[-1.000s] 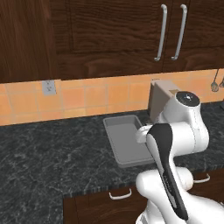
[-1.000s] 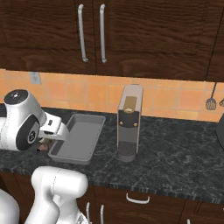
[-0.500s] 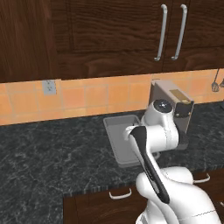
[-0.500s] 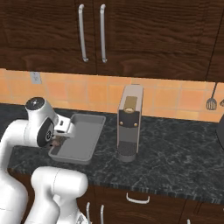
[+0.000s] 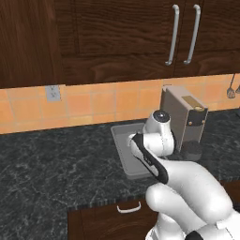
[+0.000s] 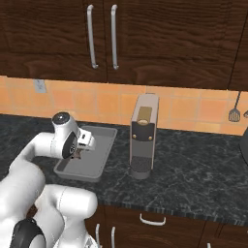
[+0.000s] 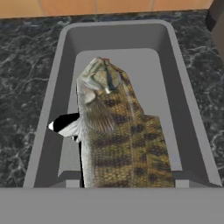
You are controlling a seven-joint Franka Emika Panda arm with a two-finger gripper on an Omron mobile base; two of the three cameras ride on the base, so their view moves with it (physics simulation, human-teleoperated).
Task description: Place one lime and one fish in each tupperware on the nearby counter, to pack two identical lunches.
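Observation:
A brownish, mottled fish [image 7: 118,140] hangs close in front of the hand camera, head pointing away, above the light-grey tupperware [image 7: 65,52]. My gripper [image 6: 79,151] is shut on the fish [image 6: 74,156] and hovers over the near half of the tupperware [image 6: 92,167]; the fingertips are hidden by the fish. The tray floor below looks bare. From the left base camera, the tupperware [image 5: 121,149] is partly covered by my arm. It rests on the dark marbled counter [image 5: 47,168]. The lime is out of view.
A tall silver coffee machine [image 6: 143,135] stands right beside the tray on its right, also seen as the coffee machine [image 5: 185,115]. Behind runs an orange tiled wall with an outlet [image 5: 53,93]. Dark cabinets hang above. Drawers with silver handles [image 6: 152,222] sit below the counter [image 6: 193,169].
The arm has reached forward, away from the base, carrying the fish from right beside the tray to above it. The grip has not changed.

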